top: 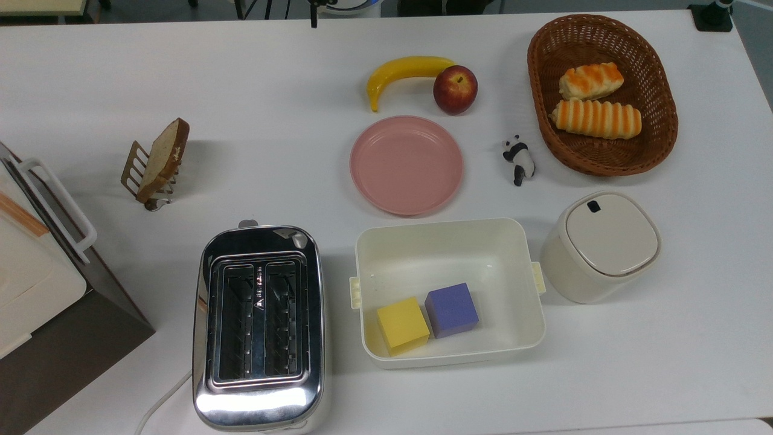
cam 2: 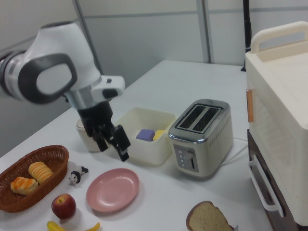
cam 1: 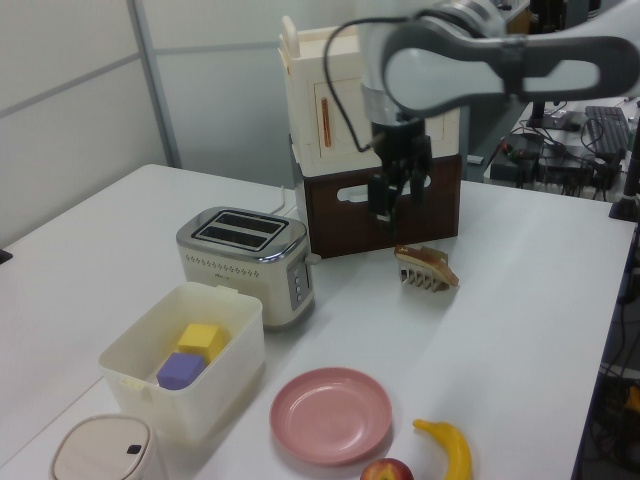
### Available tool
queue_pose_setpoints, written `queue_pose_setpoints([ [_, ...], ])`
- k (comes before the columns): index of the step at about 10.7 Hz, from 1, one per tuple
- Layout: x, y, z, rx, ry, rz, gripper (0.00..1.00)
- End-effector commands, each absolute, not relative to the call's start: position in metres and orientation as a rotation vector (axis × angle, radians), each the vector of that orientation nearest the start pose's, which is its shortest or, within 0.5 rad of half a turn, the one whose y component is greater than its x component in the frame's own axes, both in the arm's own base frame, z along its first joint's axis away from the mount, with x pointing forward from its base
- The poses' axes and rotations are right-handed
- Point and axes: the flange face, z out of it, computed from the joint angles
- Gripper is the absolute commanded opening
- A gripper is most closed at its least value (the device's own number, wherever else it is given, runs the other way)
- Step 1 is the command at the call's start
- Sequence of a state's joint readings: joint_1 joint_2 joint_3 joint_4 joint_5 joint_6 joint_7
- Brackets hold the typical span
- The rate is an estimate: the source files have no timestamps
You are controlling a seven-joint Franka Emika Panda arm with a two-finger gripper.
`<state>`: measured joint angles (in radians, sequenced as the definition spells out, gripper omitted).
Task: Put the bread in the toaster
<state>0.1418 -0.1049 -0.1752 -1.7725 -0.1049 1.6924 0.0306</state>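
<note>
Right view: gripper (cam 2: 111, 142) hangs high above table, fingers spread, empty. Bread (top: 162, 158) stands on edge in wire rack (top: 134, 171), leaning. Left view: rack below gripper, toward left view's right; toaster (top: 258, 326) slots vacant.

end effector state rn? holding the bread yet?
End effector: open, holding nothing. The bread sits in the toast rack.

lab: robot arm (cam 1: 470, 65), partition walls (cam 2: 144, 38)
</note>
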Motion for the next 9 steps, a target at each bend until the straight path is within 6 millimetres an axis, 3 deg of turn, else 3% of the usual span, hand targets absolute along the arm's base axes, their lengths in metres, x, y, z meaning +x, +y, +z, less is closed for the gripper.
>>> queue_pose_setpoints([
  [1, 0.473, -0.058, 0.569, -3.183, -0.038, -0.171, 1.00],
  [4, 0.456, -0.093, 0.534, -3.188, -0.052, -0.229, 1.00],
  [5, 0.452, -0.118, 0.522, -3.197, -0.051, -0.290, 1.00],
  [7, 0.450, -0.135, 0.495, -3.212, -0.313, -0.361, 1.00],
  [9, 0.452, -0.150, 0.459, -3.231, -0.369, -0.349, 1.00],
])
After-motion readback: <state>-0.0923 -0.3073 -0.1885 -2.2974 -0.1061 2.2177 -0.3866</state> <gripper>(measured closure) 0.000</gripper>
